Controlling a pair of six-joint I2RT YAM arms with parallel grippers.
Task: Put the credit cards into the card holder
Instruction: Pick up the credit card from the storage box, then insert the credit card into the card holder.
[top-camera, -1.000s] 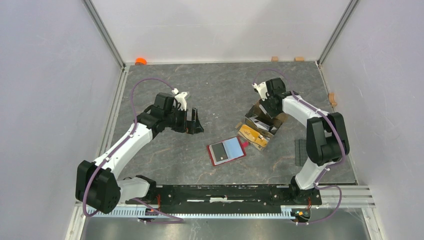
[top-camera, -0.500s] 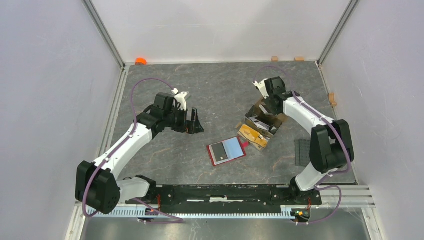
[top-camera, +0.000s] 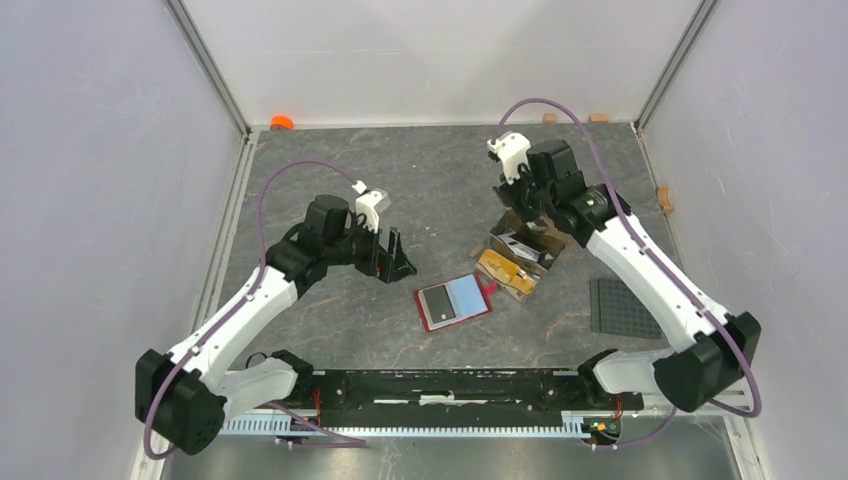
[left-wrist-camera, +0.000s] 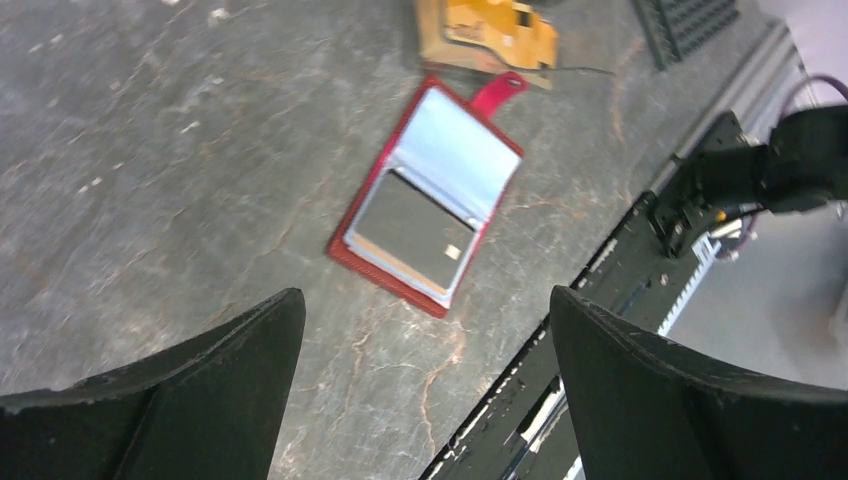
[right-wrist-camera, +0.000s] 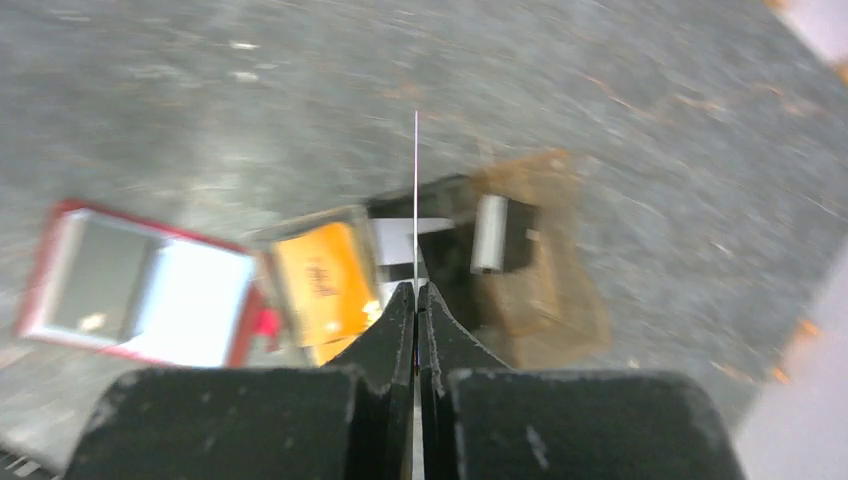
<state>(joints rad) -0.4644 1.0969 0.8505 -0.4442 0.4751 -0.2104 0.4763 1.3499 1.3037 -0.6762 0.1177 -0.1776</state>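
The red card holder (top-camera: 453, 301) lies open in the middle of the table, with a dark card (left-wrist-camera: 410, 230) on its left page and a light blue face on its right page. It also shows in the right wrist view (right-wrist-camera: 140, 280). An orange card (top-camera: 497, 268) lies on a brown cardboard piece (top-camera: 530, 240) just right of the holder. My right gripper (right-wrist-camera: 416, 290) is shut on a thin card seen edge-on (right-wrist-camera: 416, 180), held above the cardboard; its colour does not show. My left gripper (left-wrist-camera: 425, 300) is open and empty, left of the holder.
A dark studded plate (top-camera: 625, 308) lies at the right, near the right arm. A small orange object (top-camera: 282, 122) sits in the back left corner. Small tan blocks (top-camera: 549, 117) lie along the back and right walls. A black rail (top-camera: 450, 385) runs along the near edge.
My right arm has risen from the cardboard piece with the thin card in its jaws, and its elbow has swung out to the near right. My left gripper has shifted slightly right.
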